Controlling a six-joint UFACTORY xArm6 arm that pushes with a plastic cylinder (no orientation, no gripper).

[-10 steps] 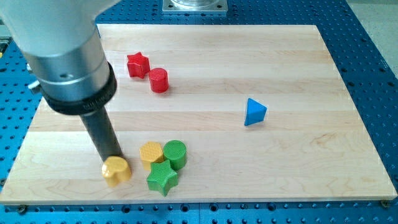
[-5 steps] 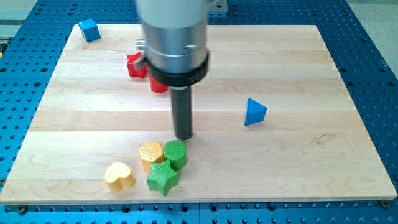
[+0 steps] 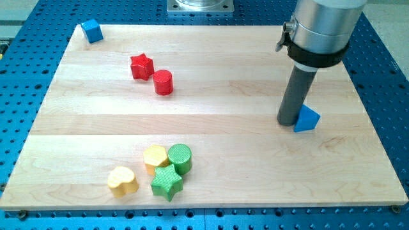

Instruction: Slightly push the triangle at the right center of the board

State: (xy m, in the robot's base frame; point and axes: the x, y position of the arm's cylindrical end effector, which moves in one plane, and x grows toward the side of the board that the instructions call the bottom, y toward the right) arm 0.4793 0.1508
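The blue triangle [image 3: 307, 119] lies at the view's right centre of the wooden board [image 3: 211, 166]. My tip [image 3: 287, 122] stands on the board right against the triangle's left side, and the rod hides part of that side. The rod and its grey housing rise toward the view's top right.
A blue cube [image 3: 92, 30] sits at the top left corner. A red star [image 3: 141, 66] and red cylinder [image 3: 163, 82] lie upper left. At bottom centre cluster a yellow heart [image 3: 121, 181], yellow hexagon [image 3: 155, 158], green cylinder [image 3: 180, 157] and green star [image 3: 167, 182].
My tip swept from the yellow heart at bottom left across the board to the blue triangle. The triangle has shifted right and slightly down. The yellow heart has also shifted slightly; the other blocks have not moved.
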